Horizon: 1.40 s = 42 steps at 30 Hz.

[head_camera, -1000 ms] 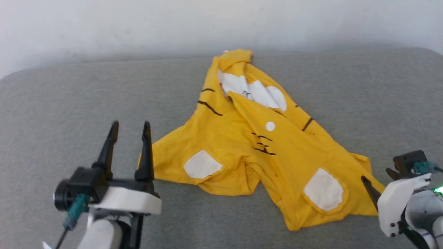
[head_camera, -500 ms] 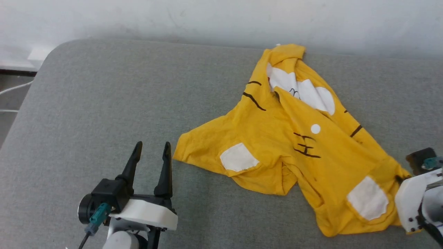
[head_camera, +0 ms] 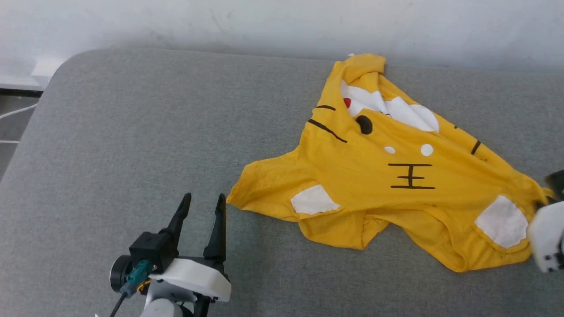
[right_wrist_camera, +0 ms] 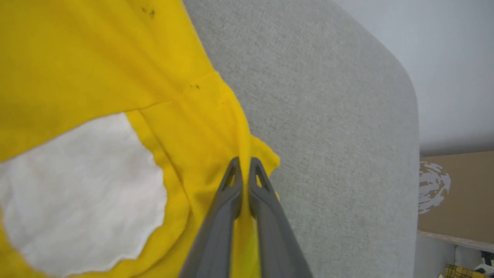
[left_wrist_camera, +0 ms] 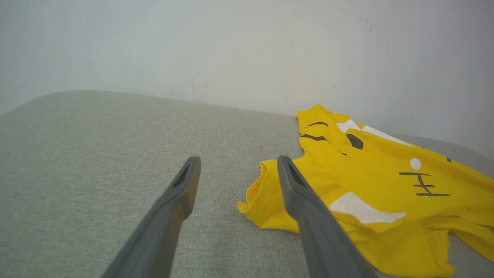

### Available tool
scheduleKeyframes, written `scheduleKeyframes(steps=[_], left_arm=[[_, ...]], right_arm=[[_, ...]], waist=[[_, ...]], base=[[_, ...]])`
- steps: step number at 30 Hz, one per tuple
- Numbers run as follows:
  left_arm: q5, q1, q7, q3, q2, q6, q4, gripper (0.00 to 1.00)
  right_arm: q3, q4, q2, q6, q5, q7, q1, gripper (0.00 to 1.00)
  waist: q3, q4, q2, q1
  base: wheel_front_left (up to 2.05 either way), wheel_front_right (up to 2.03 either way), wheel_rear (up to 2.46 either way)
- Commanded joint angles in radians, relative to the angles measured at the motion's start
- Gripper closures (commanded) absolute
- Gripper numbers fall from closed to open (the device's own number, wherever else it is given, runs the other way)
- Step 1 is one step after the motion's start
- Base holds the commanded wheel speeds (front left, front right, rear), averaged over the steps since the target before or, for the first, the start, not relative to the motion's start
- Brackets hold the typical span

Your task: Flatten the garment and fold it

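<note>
Clamped tight with the right hand (right_wrist_camera: 244, 160) on a bunched edge of the garment (right_wrist_camera: 96, 58), at the corner next to a large white patch (right_wrist_camera: 81, 193). Both fingers (right_wrist_camera: 225, 200) pressed together, with yellow cloth pinched in between. In the head view, parked at the far right edge with just the pale housing in sight, fingertips probably tucked behind the fabric.

Held wide and empty with the left hand (head_camera: 203, 197), close to the grey fabric-covered counter (head_camera: 154, 132), just beside the garment's near-left corner but apart from it.

Spread over the right half of the counter, bright yellow and printed side up, fairly flat through the middle yet rumpled and folded under along the near hem. On the print: a black eye (head_camera: 364, 124), a red dot (head_camera: 347, 102), two small white dots, thin black stripes, and a second white patch toward the near-left side.

Behind the counter, a pale wall (head_camera: 264, 22). Off the counter's right end, in the right wrist view, a cardboard box (right_wrist_camera: 459, 193).
</note>
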Motion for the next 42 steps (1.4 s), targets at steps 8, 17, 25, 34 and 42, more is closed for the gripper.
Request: scheduleKeyframes(steps=[8, 17, 25, 34, 42], left_arm=[[-0.041, -0.021, 0.074, 0.013, 0.004, -0.004, 0.091, 0.00], [-0.067, -0.054, 0.273, 0.033, 0.056, 0.037, 0.125, 0.00], [-0.045, -0.076, 0.476, 0.032, 0.128, 0.096, 0.144, 0.00], [-0.066, -0.011, 0.678, -0.004, 0.168, 0.095, 0.121, 1.00], [-0.088, -0.006, 0.438, 0.104, 0.148, 0.142, -0.019, 1.00]], right_arm=[[-0.055, -0.073, 0.125, -0.002, 0.008, -0.192, 0.004, 0.00], [-0.211, -0.351, 0.303, -0.002, -0.019, -0.335, 0.162, 0.00], [-0.268, -0.494, 0.441, -0.002, -0.077, -0.333, 0.270, 0.00], [-0.291, -0.527, 0.475, -0.002, -0.089, -0.303, 0.290, 0.00], [-0.313, -0.478, 0.440, -0.002, -0.063, -0.169, 0.352, 0.00]], waist=[[-0.016, -0.092, 0.0000, -0.0001], [0.001, -0.199, 0.0000, -0.0001], [0.034, -0.266, 0.0000, -0.0001], [0.052, -0.292, 0.0000, -0.0001], [0.006, -0.252, 0.0000, -0.0001]], base=[[0.00, 0.00, 0.00], [0.00, 0.00, 0.00], [0.00, 0.00, 0.00], [0.00, 0.00, 0.00], [0.00, 0.00, 0.00]])
